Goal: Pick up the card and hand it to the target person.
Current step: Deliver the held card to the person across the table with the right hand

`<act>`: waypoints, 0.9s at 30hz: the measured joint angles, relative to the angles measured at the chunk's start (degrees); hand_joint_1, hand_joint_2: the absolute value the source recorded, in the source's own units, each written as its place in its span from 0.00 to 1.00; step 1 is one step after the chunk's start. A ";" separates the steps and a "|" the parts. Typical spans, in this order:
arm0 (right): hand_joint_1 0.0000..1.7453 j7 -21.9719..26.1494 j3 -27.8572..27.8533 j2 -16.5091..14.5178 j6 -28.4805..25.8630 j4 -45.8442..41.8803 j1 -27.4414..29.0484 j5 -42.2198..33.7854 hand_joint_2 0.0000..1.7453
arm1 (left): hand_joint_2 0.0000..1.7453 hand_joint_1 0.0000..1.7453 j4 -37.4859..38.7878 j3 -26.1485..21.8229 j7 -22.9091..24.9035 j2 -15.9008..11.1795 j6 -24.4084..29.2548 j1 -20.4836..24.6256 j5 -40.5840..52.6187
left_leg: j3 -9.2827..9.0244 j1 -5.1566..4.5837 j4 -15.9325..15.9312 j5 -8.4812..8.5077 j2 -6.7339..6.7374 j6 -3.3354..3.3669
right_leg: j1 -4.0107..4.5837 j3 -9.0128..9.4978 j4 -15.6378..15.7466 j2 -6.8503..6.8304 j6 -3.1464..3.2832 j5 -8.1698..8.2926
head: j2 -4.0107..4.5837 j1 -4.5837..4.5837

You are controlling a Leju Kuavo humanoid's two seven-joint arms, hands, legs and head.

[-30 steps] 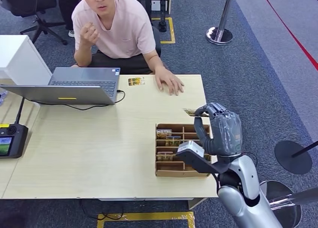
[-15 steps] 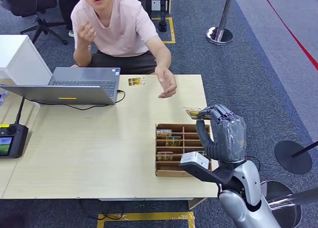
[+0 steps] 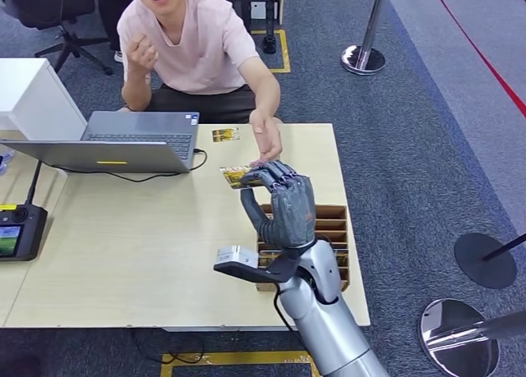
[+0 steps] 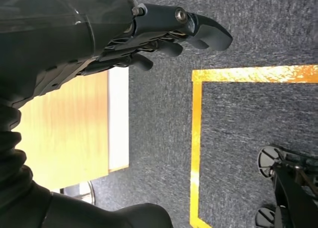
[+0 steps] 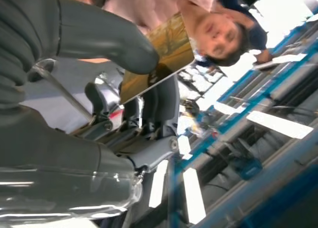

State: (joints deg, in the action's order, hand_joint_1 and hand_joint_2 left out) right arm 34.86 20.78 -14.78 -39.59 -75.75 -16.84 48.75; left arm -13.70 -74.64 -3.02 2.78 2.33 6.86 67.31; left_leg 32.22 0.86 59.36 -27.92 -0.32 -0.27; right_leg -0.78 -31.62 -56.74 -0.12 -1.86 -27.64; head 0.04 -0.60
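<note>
My right hand point(image 3: 282, 203) is raised above the table and pinches a yellow-brown card point(image 3: 234, 176) between thumb and fingers. In the right wrist view the card point(image 5: 165, 59) sticks out past the thumb point(image 5: 112, 39) toward the person. The person point(image 3: 186, 40) in a pink shirt sits across the table, one hand point(image 3: 266, 139) reaching out just beyond the card, not touching it. My left hand point(image 4: 157, 34) hangs beside the table edge over the carpet, fingers loosely extended and holding nothing.
A cardboard divider box point(image 3: 334, 229) with more cards sits under my right arm. Another card point(image 3: 224, 135) lies near the far table edge. An open laptop point(image 3: 124, 143) and a controller point(image 3: 19, 229) stand at the left. Stanchion bases point(image 3: 362, 59) stand on the carpet at the right.
My right hand has carried the card left and forward, from over the box's right side toward the person. The person's hand lifted off the table and reaches toward the card.
</note>
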 joint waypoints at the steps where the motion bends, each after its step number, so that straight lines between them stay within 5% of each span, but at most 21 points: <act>1: 0.73 -0.98 -0.15 -0.44 0.01 1.48 -1.01 -0.07 1.00 | 1.00 0.00 0.01 0.30 0.07 0.00 0.01 0.00 -0.03 | 0.01 -0.01 0.00 0.00 0.00 0.00 | -0.01 0.00 0.00 0.00 0.00 0.00 | 0.00 0.01; 20: 0.73 -13.07 -0.50 -4.78 -0.05 20.26 -10.51 -0.43 1.00 | 1.00 0.00 0.31 2.11 0.27 0.00 -0.46 0.01 1.86 | 0.01 -0.03 0.01 0.00 -0.03 0.01 | -0.03 -0.02 0.01 -0.02 0.00 0.00 | 0.00 0.00; 24: 0.00 -15.31 -0.50 -4.89 -0.08 23.05 -11.13 -0.45 1.00 | 1.00 0.00 0.31 2.14 0.45 -0.04 -0.78 0.01 2.31 | 0.01 -0.03 0.01 0.00 -0.03 0.01 | -0.04 -0.02 0.01 -0.02 0.00 0.00 | 0.00 0.01; 27: 0.00 -16.01 -0.51 -4.89 -0.09 24.71 -11.43 -0.61 1.00 | 1.00 0.00 0.31 2.22 -0.13 -0.07 -1.03 -0.01 2.41 | 0.01 -0.03 0.01 0.00 -0.03 0.01 | -0.04 -0.02 0.01 -0.02 0.00 0.01 | 0.00 0.00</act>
State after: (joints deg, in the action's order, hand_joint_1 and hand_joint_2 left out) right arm 18.84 20.26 -19.67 -39.69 -51.04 -28.27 48.15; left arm -13.40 -72.41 -3.15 2.70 1.31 6.86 69.72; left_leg 32.23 0.83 59.38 -27.93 -0.35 -0.27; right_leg -0.82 -31.64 -56.73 -0.14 -1.86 -27.64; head 0.04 -0.60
